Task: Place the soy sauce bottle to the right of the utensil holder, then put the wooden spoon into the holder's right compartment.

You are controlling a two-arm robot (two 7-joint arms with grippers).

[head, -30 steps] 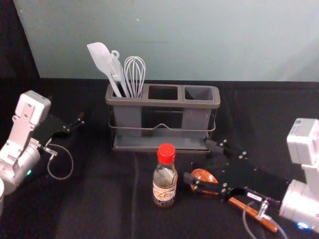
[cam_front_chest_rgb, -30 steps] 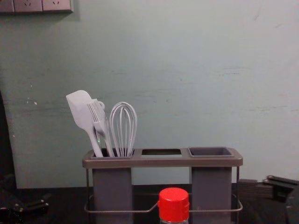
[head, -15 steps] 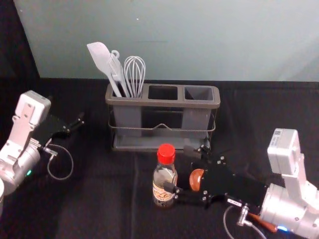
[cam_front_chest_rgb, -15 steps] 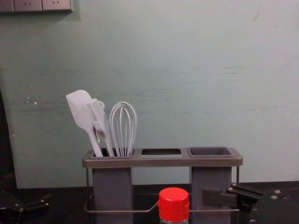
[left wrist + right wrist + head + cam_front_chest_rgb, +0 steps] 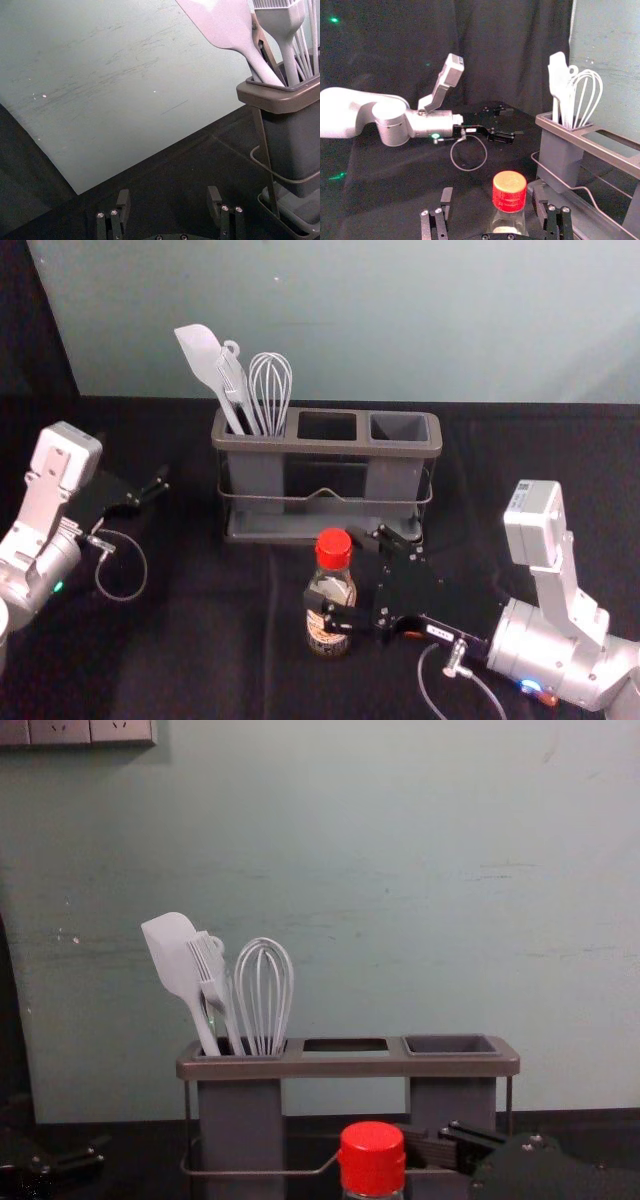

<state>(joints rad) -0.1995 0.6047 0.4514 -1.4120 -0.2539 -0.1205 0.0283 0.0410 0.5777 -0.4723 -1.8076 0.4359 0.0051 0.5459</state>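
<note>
A: Loc. of soy btl (image 5: 342, 586)?

B: Upright on tabletop (image 5: 200, 640), front-edge side of holder (image 5: 325, 447). Between tips of R pincer (image 5: 339, 568), spread apart; can't tell re: contact. L pincer (image 5: 168, 197) parked toward left edge, likewise spread.

A: Handling?

B: Prob. stiff, smooth, maybe glass; modest wt. Could slip or tip if nudged off-ctr. Grip at body, abt. label (image 5: 325, 640) height, not by red cap (image 5: 509, 191). Keep vert.

A: Diff. vs. earlier frames?

B: Shifted toward left edge w/ R pincer, from beside btl to around it. Now mostly hidden beneath R arm: wooden spoon (image 5: 546, 699), bowl incl. No visible change in btl, holder or L pincer.
</note>
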